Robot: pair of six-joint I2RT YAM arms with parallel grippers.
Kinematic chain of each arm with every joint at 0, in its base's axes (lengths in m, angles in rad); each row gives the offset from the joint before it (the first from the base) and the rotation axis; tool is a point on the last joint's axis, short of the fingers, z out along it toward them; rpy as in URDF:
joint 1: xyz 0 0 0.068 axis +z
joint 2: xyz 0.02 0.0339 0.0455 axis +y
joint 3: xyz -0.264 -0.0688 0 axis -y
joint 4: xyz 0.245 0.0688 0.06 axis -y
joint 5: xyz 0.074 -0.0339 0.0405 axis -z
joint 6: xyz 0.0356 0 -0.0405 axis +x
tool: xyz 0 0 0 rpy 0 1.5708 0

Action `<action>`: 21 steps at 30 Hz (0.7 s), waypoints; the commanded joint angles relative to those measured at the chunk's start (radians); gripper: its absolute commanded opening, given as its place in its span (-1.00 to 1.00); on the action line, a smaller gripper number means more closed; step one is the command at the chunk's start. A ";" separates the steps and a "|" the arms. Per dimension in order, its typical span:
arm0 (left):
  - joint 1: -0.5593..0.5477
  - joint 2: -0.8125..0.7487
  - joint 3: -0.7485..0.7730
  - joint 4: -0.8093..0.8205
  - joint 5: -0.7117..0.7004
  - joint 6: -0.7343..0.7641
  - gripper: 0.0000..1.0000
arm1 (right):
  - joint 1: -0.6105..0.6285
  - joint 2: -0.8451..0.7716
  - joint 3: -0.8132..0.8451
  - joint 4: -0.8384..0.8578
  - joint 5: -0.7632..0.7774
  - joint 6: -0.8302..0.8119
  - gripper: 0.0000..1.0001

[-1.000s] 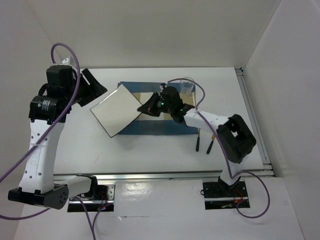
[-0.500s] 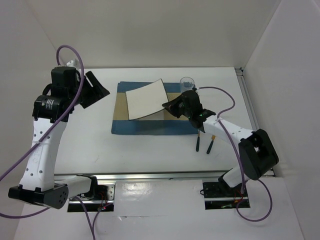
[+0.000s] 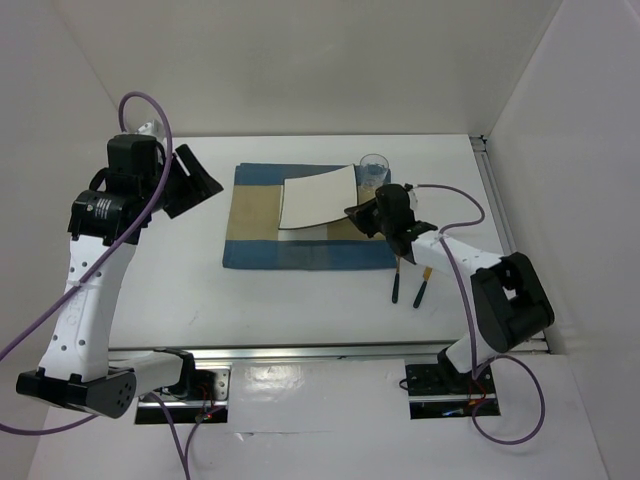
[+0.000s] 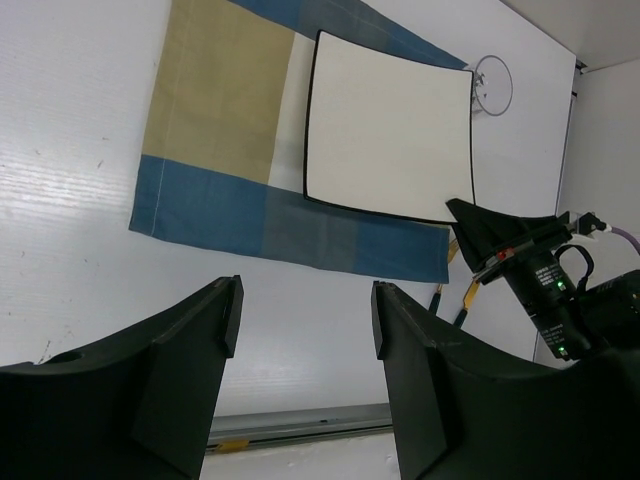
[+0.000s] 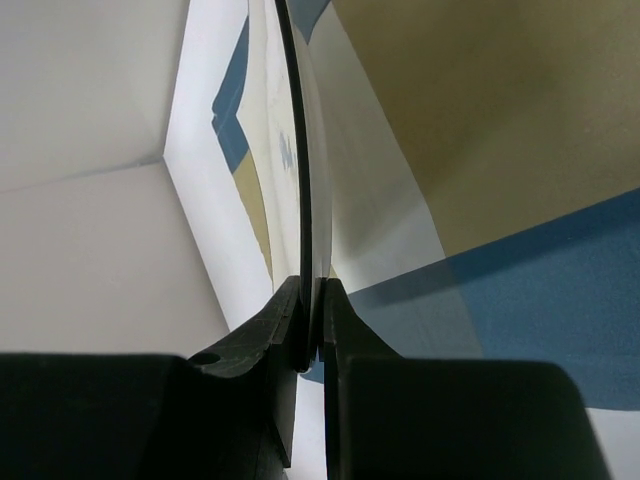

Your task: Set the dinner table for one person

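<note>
White matte surface (image 3: pixel 300 300) under everything, metal rail (image 3: pixel 330 349) along its near edge. Blue-and-tan placemat (image 3: pixel 300 245) laid flat about mid-surface, long side parallel to the rail; used as reference below.

Right gripper (image 5: pixel 312 290): clamped on white square plate (image 3: pixel 318 198), pinching the thin rim at the plate corner nearest the placemat's right edge. Confirmed edge-on from right wrist view: fingers (image 5: pixel 270 335) tight against both faces of the rim. Plate over the right half of the placemat, clear of the cloth at the gripped corner, shadow underneath on the near side. Can't tell whether the far-left corner touches the cloth.

Left gripper (image 4: pixel 306 295): jaws spread wide, nothing between them, hanging in the air off the placemat's left edge, well apart from the plate. Left wrist view looking down on the placemat, the plate and bare surface.

Clear glass (image 3: pixel 374 165) upright on the placemat's far-right corner, near the plate; contact not discernible. Two dark-handled utensils (image 3: pixel 396 287) with yellow-orange sections lying side by side on the surface, just off the placemat's near-right corner, roughly perpendicular to the rail. Utensil type too small to tell.
</note>
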 commanded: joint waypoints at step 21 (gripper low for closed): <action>-0.004 -0.014 0.001 0.006 -0.026 0.019 0.43 | -0.040 0.119 -0.045 0.520 -0.159 0.133 -1.00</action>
